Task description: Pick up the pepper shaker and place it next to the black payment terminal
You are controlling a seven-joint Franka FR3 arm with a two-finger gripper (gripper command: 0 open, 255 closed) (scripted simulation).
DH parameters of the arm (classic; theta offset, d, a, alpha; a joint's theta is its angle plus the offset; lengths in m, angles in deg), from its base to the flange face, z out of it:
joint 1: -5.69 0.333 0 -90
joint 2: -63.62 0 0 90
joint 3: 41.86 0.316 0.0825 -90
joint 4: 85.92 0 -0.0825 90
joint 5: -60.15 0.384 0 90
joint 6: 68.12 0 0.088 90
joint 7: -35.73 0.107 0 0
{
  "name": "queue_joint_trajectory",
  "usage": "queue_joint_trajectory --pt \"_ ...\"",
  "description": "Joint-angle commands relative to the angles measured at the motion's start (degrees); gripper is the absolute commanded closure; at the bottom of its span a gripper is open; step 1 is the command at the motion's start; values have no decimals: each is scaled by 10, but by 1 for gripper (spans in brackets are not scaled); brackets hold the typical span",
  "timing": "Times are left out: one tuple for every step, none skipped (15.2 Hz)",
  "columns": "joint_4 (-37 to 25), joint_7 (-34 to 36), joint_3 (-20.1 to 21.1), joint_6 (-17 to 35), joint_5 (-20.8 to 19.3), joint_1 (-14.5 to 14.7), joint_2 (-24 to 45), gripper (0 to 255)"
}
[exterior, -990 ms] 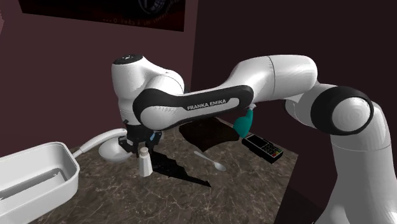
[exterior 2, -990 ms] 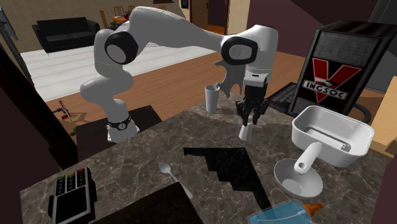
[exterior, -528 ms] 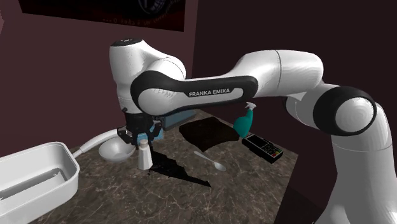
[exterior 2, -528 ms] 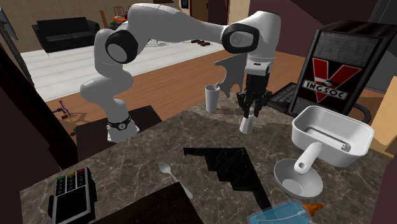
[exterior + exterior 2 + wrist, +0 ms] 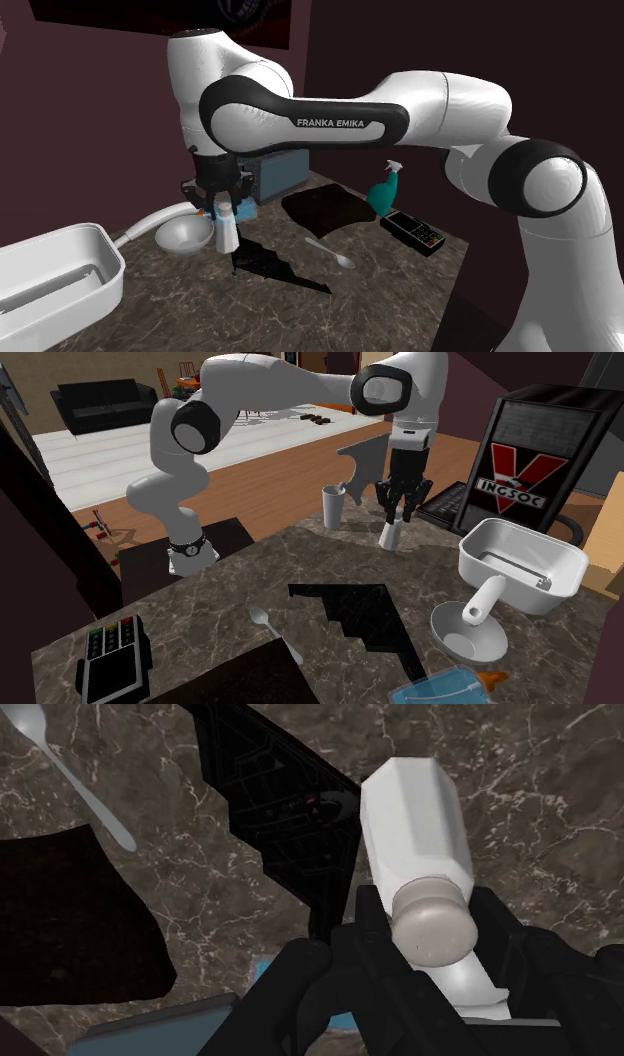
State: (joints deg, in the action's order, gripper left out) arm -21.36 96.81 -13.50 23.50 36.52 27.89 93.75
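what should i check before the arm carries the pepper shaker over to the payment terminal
1. Grip on the pepper shaker: ok, the gripper clasps its cap end from both sides.
2. Shaker clear of the counter: cannot tell, its base looks close to the surface.
3. Payment terminal located: ok, it lies at the counter's end nearest the stand.
4. Free spot beside it: ok, bare counter shows between the terminal and the spoon.
5. Obstacles at the drop spot: not ok on one side, a spray bottle stands close to the terminal.
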Motion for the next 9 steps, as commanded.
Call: queue_joint_trajectory --pt "-12 -1 0 -11 0 3 1 255" --pt "34 -6 3 8 11 -18 -29 255" --pt "75 -13 6 24 22 -38 -56 255" --pt "113 -21 8 39 33 -56 -83 255" --pt "148 -30 9 53 44 -73 -108 255" --pt "180 -40 8 66 55 -88 -132 255" --pt "211 -51 7 78 66 -103 -155 255" --pt "239 -63 5 89 77 -116 -178 255" --pt "266 -76 2 100 88 -129 -200 255"
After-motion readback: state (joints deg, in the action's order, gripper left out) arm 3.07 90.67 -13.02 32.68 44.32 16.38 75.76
